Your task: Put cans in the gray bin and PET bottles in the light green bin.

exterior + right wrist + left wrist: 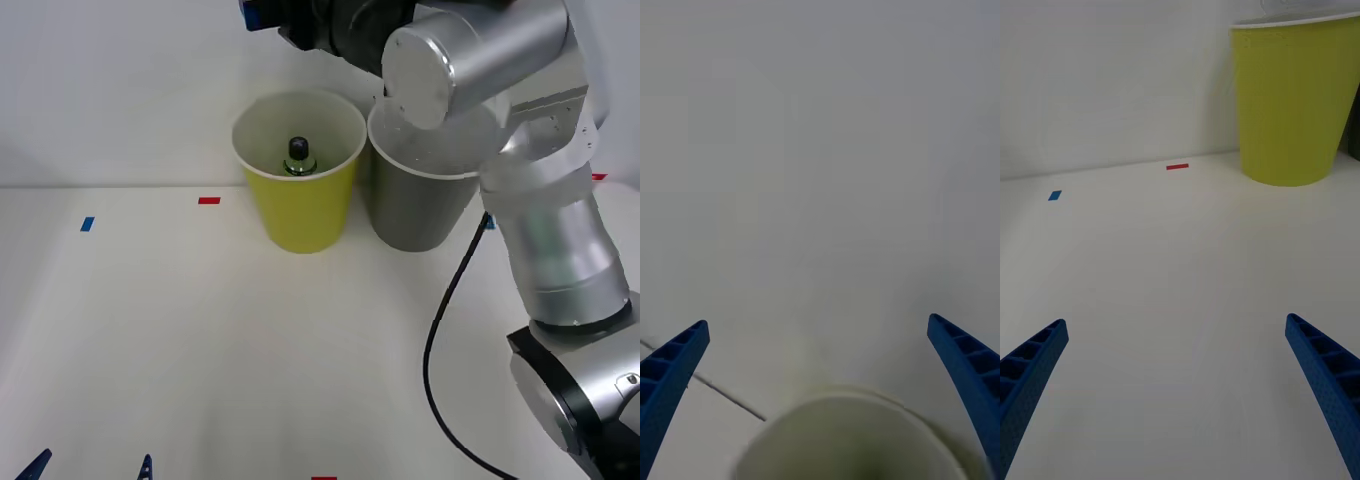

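Already the bottle [298, 156] stands inside the light green bin [300, 215], upright, its black cap pointing up and its long axis vertical, roughly at the middle of the bin's floor. Directly above and just behind that bin hangs the right gripper [820, 390]; its two blue fingers [670, 375] are spread wide with nothing between them, and below them the wrist camera looks down past the bin's white rim [842, 401] into its pale inside. So the bottle lies straight down from the right gripper, and that arm is plainly the nearer one; judging from this, the drop is done and the next move for the right arm is to lift clear without brushing the rim.

Touching or nearly touching the light green bin, on the robot's right side of it, stands the gray bin [415, 205]. The right arm's big silver joint covers most of its mouth, so I cannot tell what (if anything) lies in it.

Well in front of the light green bin, low over the white table [200, 340], the left gripper [1180, 390] waits with its fingers open and empty, facing the bin's yellow-green wall. To the left of the bin lie a red mark [1178, 166] and a blue mark [1055, 195] on the tabletop.
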